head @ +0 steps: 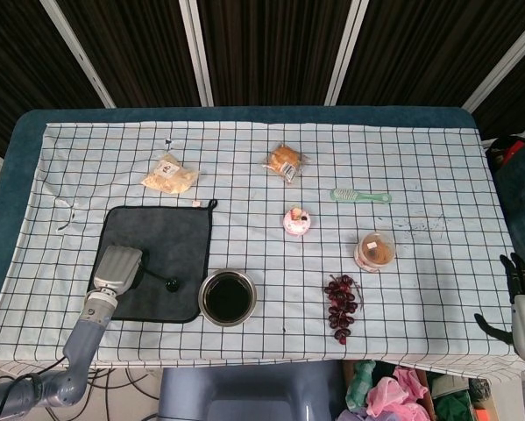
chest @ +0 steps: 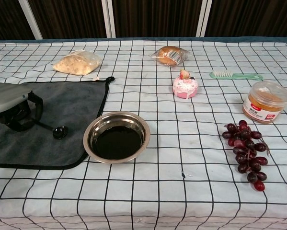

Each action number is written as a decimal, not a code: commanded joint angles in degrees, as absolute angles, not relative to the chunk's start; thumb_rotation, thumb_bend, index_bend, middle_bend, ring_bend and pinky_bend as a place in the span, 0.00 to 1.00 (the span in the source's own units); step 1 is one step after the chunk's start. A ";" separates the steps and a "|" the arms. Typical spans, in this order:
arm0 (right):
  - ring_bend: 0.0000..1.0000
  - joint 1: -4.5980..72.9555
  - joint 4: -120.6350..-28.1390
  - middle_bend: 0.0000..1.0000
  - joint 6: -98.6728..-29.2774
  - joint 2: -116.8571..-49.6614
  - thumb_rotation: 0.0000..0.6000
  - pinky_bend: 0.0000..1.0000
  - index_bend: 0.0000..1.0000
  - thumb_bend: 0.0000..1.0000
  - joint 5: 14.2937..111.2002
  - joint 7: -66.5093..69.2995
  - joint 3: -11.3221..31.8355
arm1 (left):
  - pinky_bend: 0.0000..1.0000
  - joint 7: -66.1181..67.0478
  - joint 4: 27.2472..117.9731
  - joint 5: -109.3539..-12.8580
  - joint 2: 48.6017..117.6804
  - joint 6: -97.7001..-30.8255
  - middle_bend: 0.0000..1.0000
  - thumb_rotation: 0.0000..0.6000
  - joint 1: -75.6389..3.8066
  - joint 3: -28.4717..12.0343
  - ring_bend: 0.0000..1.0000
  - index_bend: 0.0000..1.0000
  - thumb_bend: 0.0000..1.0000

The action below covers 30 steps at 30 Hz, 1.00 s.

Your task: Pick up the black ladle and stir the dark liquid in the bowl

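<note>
The black ladle [chest: 60,132] lies low over the dark grey towel [chest: 76,103]. Its small cup points toward the steel bowl [chest: 116,137], which holds dark liquid, and stops a short way left of the bowl's rim. My left hand [chest: 11,103] curls its dark fingers around the ladle's handle at the towel's left side. In the head view, the left hand [head: 117,267] covers the handle's end, and only the thin shaft and the ladle [head: 170,282] cup show, left of the bowl [head: 227,297]. My right hand [head: 521,303] hangs off the table's right edge, fingers apart, holding nothing.
Right of the bowl lie red grapes [chest: 246,151], an orange-filled jar [chest: 265,101] and a pink cake toy [chest: 185,86]. Further back are a green brush [chest: 235,75], a bagged bun [chest: 170,55] and a snack bag [chest: 77,62].
</note>
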<state>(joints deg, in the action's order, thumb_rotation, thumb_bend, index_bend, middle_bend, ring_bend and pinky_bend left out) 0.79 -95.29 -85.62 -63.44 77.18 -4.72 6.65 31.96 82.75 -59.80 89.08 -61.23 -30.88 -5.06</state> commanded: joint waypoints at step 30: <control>0.06 0.12 -95.84 0.01 -86.70 -62.44 1.00 0.22 0.03 0.11 77.95 -2.55 6.73 | 0.74 75.19 104.87 -68.10 82.96 -71.52 0.91 1.00 -44.75 -9.67 0.79 0.62 0.48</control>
<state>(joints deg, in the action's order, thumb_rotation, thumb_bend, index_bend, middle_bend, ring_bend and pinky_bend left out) 0.13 -95.84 -86.70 -62.45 77.94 -2.56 6.73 65.42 102.70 -65.02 81.11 -69.69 -40.38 -9.36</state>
